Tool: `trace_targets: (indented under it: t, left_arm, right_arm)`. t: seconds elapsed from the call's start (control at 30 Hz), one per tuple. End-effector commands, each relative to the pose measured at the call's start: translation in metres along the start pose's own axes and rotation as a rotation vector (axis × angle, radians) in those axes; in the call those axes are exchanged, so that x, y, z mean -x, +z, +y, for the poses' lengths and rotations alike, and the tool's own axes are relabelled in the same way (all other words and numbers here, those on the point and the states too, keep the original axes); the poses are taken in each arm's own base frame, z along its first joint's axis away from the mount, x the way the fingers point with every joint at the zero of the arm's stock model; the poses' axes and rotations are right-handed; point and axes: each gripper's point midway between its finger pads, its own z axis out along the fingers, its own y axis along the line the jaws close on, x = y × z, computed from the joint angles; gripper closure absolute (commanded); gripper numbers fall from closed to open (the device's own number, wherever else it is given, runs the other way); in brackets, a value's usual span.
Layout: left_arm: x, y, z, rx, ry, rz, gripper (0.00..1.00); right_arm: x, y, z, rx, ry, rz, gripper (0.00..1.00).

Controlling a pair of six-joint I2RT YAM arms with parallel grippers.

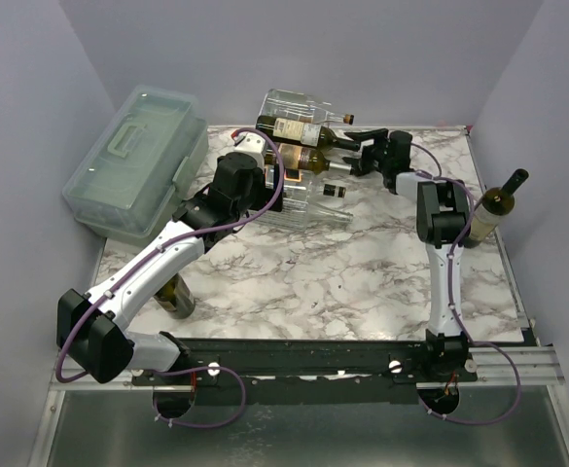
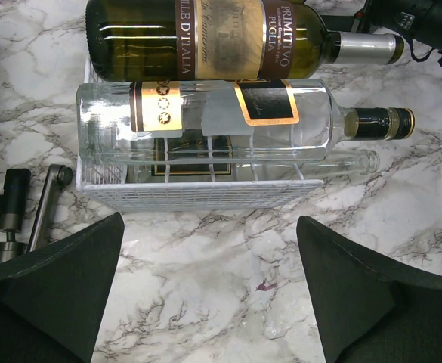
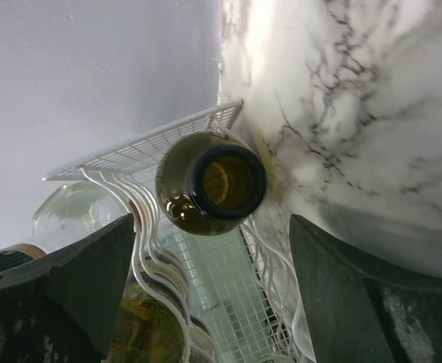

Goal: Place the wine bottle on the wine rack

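1. My right gripper (image 3: 213, 261) is at the right end of the wine rack (image 2: 198, 195). Its jaws stand wide apart and hold nothing.
2. The wine bottle (image 1: 305, 156) lies on its side on the rack, at the tabletop's far edge. Its open mouth sits between my right fingers, with a gap on either side.
3. My left gripper (image 2: 209, 280) hovers beside the rack's left end, jaws wide and empty.
4. A second bottle (image 1: 493, 202) stands upright near the tabletop's right edge.
5. A storage box (image 1: 138, 161) occupies the far-left corner.
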Motion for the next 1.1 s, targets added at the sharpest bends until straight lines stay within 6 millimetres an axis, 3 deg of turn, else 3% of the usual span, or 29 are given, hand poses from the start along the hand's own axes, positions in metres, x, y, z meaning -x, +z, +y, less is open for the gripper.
trace_targets:
  t: [0.0, 0.27, 0.4, 0.7, 0.83, 1.07]
  left_arm:
    - [0.007, -0.003, -0.005, -0.018, -0.01, -0.005, 0.01]
    - [0.006, -0.002, -0.006, -0.02, -0.011, -0.003, 0.02]
    - [0.007, -0.003, -0.006, -0.02, -0.01, -0.004, 0.01]
    - [0.009, -0.006, -0.006, -0.024, -0.015, -0.012, 0.01]
    - [0.011, -0.007, -0.009, -0.039, -0.025, -0.014, 0.01]
    - [0.016, -0.014, -0.01, -0.048, -0.031, -0.032, 0.01]
  right_arm:
    - [0.013, -0.015, -0.038, -0.141, 0.046, -0.074, 0.14]
    - [0.026, -0.043, -0.039, -0.173, -0.019, -0.112, 0.13]
    - [0.022, -0.055, -0.047, -0.233, -0.117, -0.107, 0.13]
    - [0.009, -0.101, -0.054, -0.319, -0.344, -0.101, 0.15]
    - [-0.001, -0.133, -0.044, -0.361, -0.498, -0.085, 0.15]
    - [-0.036, -0.193, -0.006, -0.333, -0.763, 0.011, 0.14]
